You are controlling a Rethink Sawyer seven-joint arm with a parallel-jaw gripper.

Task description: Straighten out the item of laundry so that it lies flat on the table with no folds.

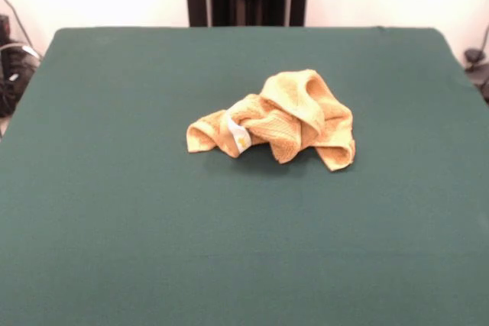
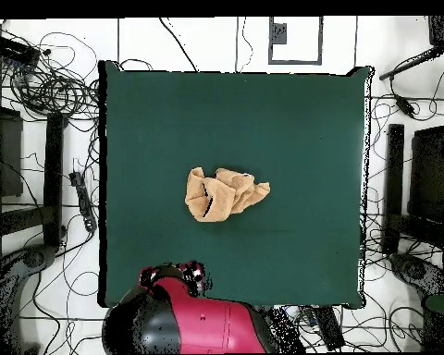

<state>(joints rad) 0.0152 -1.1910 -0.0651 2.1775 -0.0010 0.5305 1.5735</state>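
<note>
You see the towel (image 1: 283, 116) crumpled into a loose heap near the middle of the bench (image 1: 114, 211), nowhere near flat. It is orange-yellow terry, bunched into several thick rolls and ridges. In the front view one rounded hump rises at the back of the heap, a flap droops toward the camera at the right, and a lower tongue of cloth trails off to the left. A small white tag (image 1: 238, 133) pokes out of a crease on the left part of the heap. From overhead the towel (image 2: 224, 194) reads as a compact, lumpy patch, wider than it is deep, with dark creases running through it. The dark green bench top (image 2: 290, 120) lies open on all sides of it.

The folds hide much of the cloth. You cannot trace its corners or border bands, and the underside of every roll is out of sight.

Only the red and black arm (image 2: 203, 324) shows, bulked at the bench's bottom edge in the overhead view, well apart from the towel. The fingers appear in neither view, so you cannot tell whether they are released or clenched, but they are empty, well clear of the towel. Tangled cables (image 2: 50, 88) lie on the floor around the bench.
</note>
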